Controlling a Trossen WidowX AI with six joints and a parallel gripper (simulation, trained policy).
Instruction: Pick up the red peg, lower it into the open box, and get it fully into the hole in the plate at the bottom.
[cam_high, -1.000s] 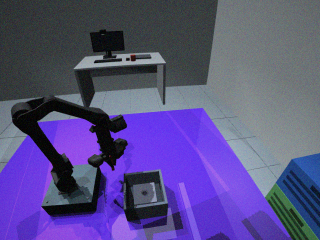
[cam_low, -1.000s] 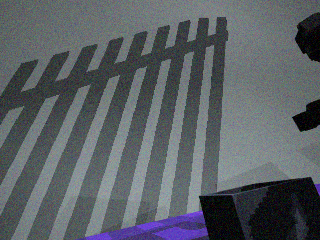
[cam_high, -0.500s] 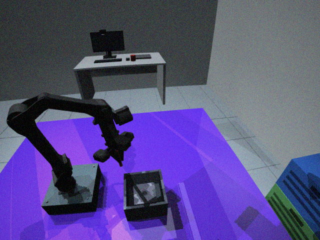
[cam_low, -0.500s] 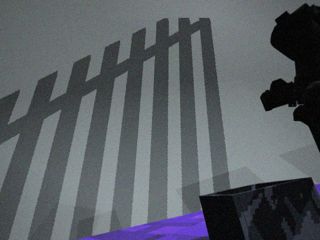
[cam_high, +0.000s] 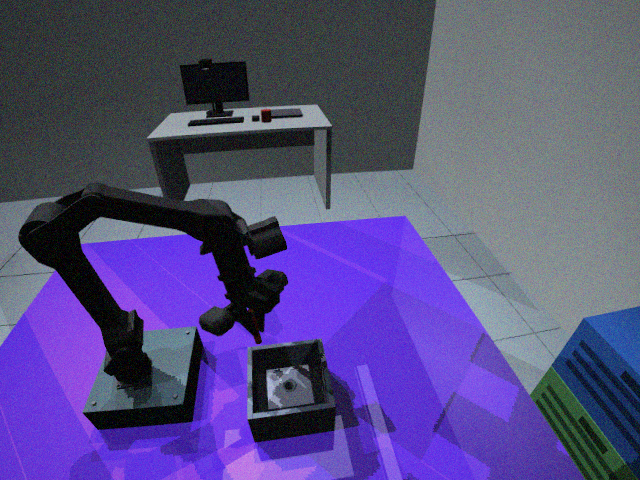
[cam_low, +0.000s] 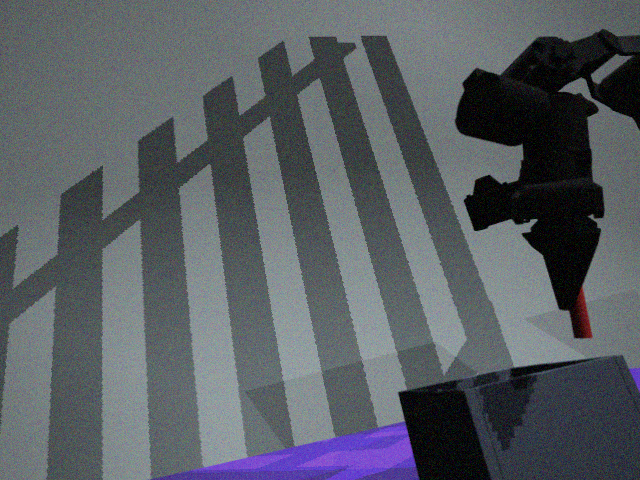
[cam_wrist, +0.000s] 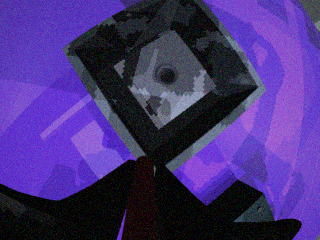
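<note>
The red peg (cam_high: 259, 336) (cam_low: 581, 320) (cam_wrist: 141, 200) is held by my gripper (cam_high: 255, 324) (cam_low: 569, 304) (cam_wrist: 145, 168), which is shut on it. The peg points down with a slight tilt, its lower end sticking out below the fingertips. It hangs above the level of the open box (cam_high: 292, 423) (cam_low: 568, 428) (cam_wrist: 215, 127), by its back left corner in the top view. The pale plate (cam_high: 279, 397) (cam_wrist: 185, 65) with its round dark hole (cam_high: 289, 385) (cam_wrist: 166, 75) lies at the bottom of the box, with nothing in the hole.
The arm's grey base plate (cam_high: 168, 361) (cam_wrist: 256, 212) stands left of the box on the purple table top (cam_high: 336, 268). A blue block (cam_high: 604, 351) and a green block (cam_high: 573, 428) are at the right edge. A white desk (cam_high: 279, 126) with a monitor (cam_high: 214, 82) stands behind.
</note>
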